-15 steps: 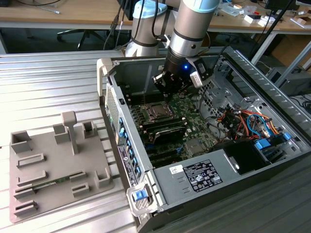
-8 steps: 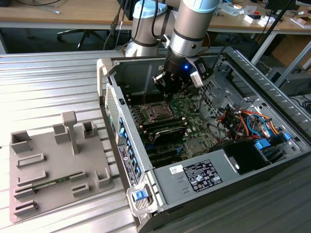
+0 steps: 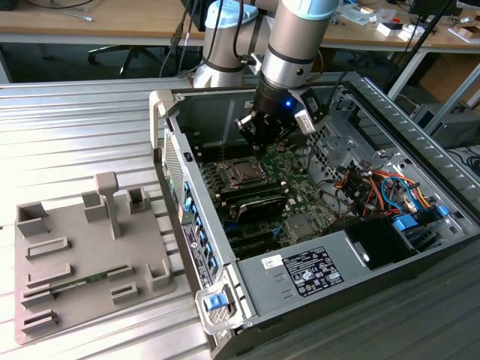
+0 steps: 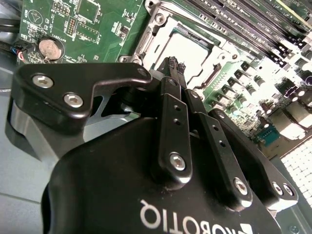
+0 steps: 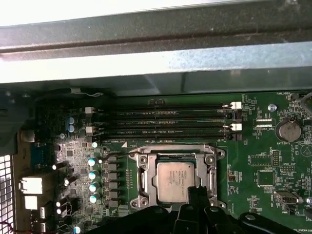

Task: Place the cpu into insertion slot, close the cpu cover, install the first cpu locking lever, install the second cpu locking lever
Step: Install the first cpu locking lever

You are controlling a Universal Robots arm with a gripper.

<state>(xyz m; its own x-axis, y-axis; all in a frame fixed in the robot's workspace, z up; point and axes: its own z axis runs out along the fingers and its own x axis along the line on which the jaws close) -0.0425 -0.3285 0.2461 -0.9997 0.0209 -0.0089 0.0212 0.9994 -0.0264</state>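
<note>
Noted gripper (image 3: pixel 259 141) low inside open PC case (image 3: pixel 416 112), over insertion slot (image 3: pixel 244 172) on mobo (image 5: pixel 263 161). Saw fingers (image 4: pixel 174 122) pressed together, nothing betw. them, tips at slot edge just beside cpu (image 5: pixel 170 181). Found cpu seated flat in slot w/ cpu cover (image 5: pixel 171 150) down around it, silvery face showing thru window.

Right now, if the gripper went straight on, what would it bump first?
Likely the cover rim beside the cpu. The gripper points right at that edge, though depth is unclear.
</note>
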